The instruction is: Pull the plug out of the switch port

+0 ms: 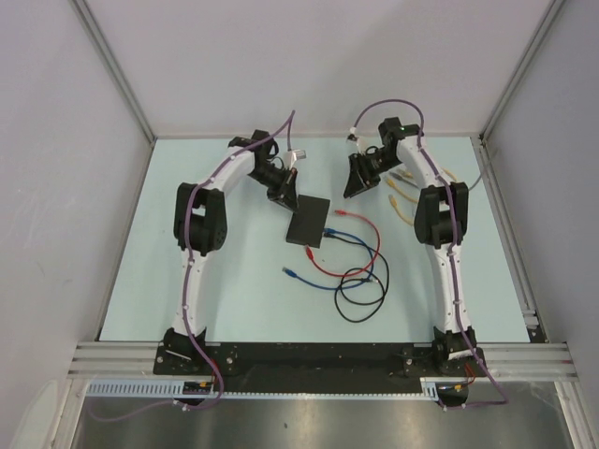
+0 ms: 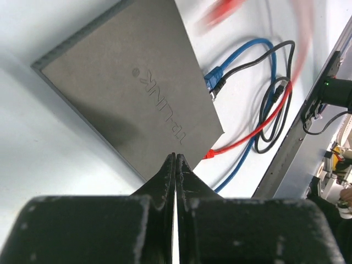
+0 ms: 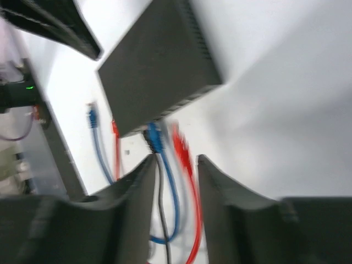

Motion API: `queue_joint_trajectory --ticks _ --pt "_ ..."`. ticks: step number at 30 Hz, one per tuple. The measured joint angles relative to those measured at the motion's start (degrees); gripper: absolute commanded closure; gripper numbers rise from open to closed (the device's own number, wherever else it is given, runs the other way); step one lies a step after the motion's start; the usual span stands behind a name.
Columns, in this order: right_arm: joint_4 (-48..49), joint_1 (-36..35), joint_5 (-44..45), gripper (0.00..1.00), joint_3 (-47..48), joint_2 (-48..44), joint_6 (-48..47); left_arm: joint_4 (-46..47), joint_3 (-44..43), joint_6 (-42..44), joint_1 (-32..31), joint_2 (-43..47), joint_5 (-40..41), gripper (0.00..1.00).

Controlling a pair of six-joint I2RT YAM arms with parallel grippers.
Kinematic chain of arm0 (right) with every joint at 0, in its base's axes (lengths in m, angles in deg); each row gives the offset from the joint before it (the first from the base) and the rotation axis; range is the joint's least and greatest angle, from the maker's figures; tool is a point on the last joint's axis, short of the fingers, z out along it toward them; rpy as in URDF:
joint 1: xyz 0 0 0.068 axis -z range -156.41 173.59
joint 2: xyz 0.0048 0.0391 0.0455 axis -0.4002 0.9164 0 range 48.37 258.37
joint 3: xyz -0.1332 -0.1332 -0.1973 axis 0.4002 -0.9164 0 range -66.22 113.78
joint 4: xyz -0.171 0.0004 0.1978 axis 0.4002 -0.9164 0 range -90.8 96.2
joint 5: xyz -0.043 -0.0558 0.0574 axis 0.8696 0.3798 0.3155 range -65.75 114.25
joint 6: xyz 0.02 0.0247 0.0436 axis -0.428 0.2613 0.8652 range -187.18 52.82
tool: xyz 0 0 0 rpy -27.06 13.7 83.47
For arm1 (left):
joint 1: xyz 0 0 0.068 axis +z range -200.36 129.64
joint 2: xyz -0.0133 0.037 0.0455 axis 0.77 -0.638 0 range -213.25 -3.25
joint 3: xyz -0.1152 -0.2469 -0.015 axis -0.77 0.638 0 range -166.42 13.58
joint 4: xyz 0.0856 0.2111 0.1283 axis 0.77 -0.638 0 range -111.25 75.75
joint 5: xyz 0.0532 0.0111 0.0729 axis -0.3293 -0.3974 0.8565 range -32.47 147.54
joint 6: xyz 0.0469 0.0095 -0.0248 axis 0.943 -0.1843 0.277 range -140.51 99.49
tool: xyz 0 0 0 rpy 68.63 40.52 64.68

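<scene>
Matte-black switch (image 2: 126,93) is apparently pinned at lower centre by the closed left claw (image 2: 176,160), as bracing against pulling; the right claw (image 3: 176,162) is seen parted, empty.

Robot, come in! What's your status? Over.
Left pincer shut, tip at switch corner. Right pincer open, holding nothing. Blue plug and black plug in ports; red plug blurred, looks out. Nothing blocking.
</scene>
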Motion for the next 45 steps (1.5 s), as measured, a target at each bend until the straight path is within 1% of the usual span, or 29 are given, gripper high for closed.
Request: queue_joint_trajectory --ticks 4,7,12,15,18,23,25,26,28,34,40,41,45 --pt "1.7 1.0 6.3 0.52 -0.1 -1.2 1.3 0.8 -0.9 0.0 0.0 0.0 -0.9 1.00" --pt "1.8 1.1 12.5 0.53 -2.3 -2.2 1.8 1.5 -0.7 -0.2 0.0 0.0 -1.4 1.00" --pt "1.6 1.0 23.8 0.54 -13.8 -9.0 2.0 4.3 2.8 -1.1 0.0 1.7 -1.5 1.00" --pt "-0.2 1.1 27.0 0.55 -21.0 -13.6 2.2 5.2 3.7 -1.6 0.0 2.5 -1.7 1.00" --pt "-1.6 1.2 27.2 0.55 -24.7 -15.3 2.4 6.5 4.5 -1.9 0.0 3.0 -1.8 1.00" --pt "-2.8 0.7 26.8 0.55 -26.6 -15.2 2.3 7.6 5.0 -2.2 0.0 3.1 -1.8 1.00" --pt "-3.1 0.0 26.8 0.61 -26.5 -15.1 2.3 7.8 5.5 -2.5 0.0 3.1 -1.8 1.00" --pt "-3.3 -0.4 26.9 0.68 -26.5 -14.9 2.1 7.8 5.7 -2.6 0.0 3.1 -1.8 1.00" --pt "-3.7 -1.5 26.9 0.69 -26.5 -14.2 1.8 7.9 6.0 -2.6 0.0 3.1 -1.8 1.00" --pt "-4.0 -3.4 27.5 0.66 -26.6 -13.1 1.7 8.5 8.8 -3.0 0.0 4.2 -1.8 1.00" --pt "-4.0 -3.0 29.0 0.65 -27.0 -13.1 1.7 9.2 10.0 -3.1 0.0 5.1 -1.8 0.99" --pt "-4.0 -3.0 29.1 0.61 -27.0 -13.1 1.7 9.3 10.1 -3.1 0.0 5.2 -1.8 0.99" --pt "-3.3 -3.1 30.8 0.56 -27.3 -14.2 1.4 9.7 10.1 -3.1 0.0 5.3 -1.8 0.99"
